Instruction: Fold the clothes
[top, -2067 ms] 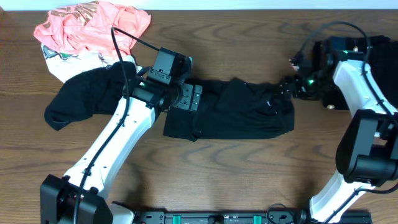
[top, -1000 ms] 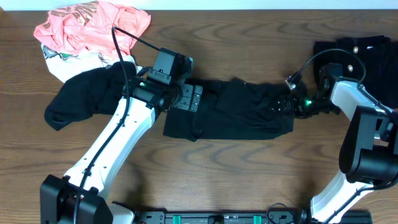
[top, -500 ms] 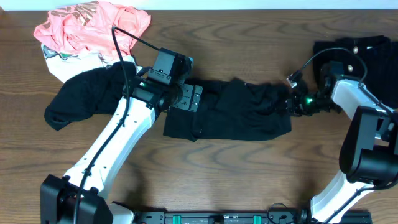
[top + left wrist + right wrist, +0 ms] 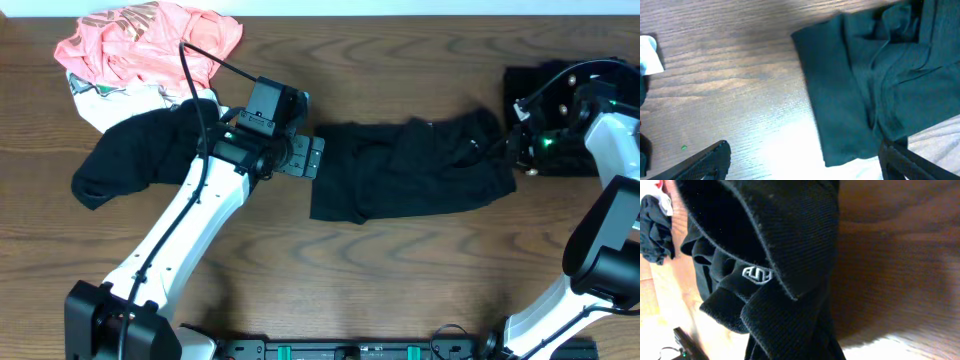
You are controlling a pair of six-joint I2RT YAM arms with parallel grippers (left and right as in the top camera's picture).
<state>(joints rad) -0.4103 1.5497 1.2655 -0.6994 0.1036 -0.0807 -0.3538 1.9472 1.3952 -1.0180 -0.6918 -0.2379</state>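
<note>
Pinching the right edge of the black T-shirt (image 4: pixel 410 180), right hand (image 4: pixel 506 152) pressed together on fabric, shirt crumpled mid-desk (image 4: pixel 400 280), left hand (image 4: pixel 312 157) spread wide beside its left edge, coral-pink garment (image 4: pixel 140 45) far-left.

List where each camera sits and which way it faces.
Overhead: above the table, looking straight down; left gripper, right gripper and both arms show.
Left wrist: on the left arm, facing down at the black T-shirt; its open fingers show.
Right wrist: close against the T-shirt's hexagon logo; own fingers not discernible.
Shared: all see the black T-shirt.
</note>
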